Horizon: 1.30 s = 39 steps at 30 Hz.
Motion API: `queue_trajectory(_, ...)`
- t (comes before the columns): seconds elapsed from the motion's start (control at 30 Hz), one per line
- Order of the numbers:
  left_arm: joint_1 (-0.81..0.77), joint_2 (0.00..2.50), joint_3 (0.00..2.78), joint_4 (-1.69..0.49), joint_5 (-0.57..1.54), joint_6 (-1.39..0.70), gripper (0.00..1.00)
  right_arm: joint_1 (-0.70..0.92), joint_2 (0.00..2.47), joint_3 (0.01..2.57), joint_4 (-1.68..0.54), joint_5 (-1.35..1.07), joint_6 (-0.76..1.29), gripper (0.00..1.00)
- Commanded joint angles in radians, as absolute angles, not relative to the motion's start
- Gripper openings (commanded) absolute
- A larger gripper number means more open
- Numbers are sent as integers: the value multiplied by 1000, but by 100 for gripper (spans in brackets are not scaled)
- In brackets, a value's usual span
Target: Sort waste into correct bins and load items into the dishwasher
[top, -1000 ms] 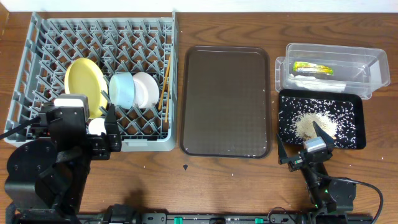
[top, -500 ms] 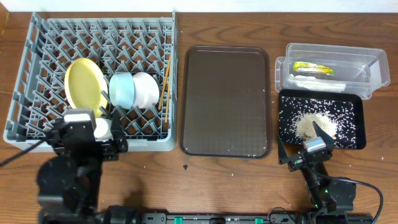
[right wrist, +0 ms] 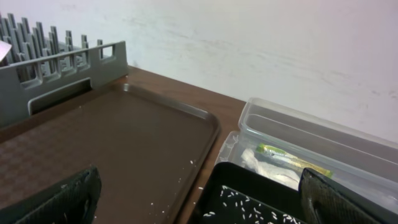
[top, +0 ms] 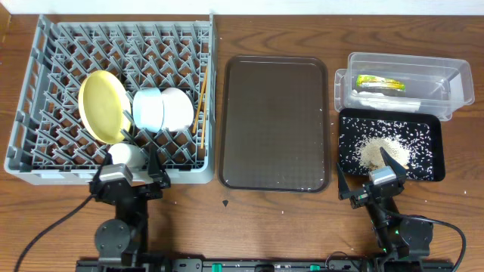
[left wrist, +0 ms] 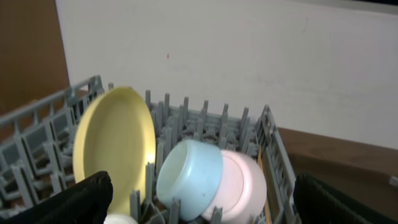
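Two bowls [top: 149,109] [top: 178,108], one plate [top: 102,106], one cup [top: 125,154]; left gripper [top: 125,180], right gripper [top: 369,172] wide, empty.

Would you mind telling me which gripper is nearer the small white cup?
Left: the left gripper is right beside the cup; the right gripper is far across, by the black tray.

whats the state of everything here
yellow plate, on edge in the dish rack
blue bowl, on its side, against white bowl
white bowl, on its side
cup, in rack, near edge
chopsticks, in rack, right side
clear tub, holds wrapper and paper
black tray, holds rice
brown tray, only stray specks
left gripper, open, empty
right gripper, open, empty
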<state>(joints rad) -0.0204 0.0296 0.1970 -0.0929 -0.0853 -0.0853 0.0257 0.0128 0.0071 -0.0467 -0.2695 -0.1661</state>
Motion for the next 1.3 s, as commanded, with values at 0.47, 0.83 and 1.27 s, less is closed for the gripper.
queue_trajectory(0.47, -15, 2, 4, -7, -97, -113, 93, 37, 7, 6, -50, -274, -173, 99)
queue_trajectory(0.83, -15, 11, 4, -64, -97, -113, 93, 37, 7, 6, -50, -274, -173, 99)
queue_trajectory(1.27, -15, 11, 4, -64, -97, -113, 93, 37, 7, 6, -50, -274, -173, 99)
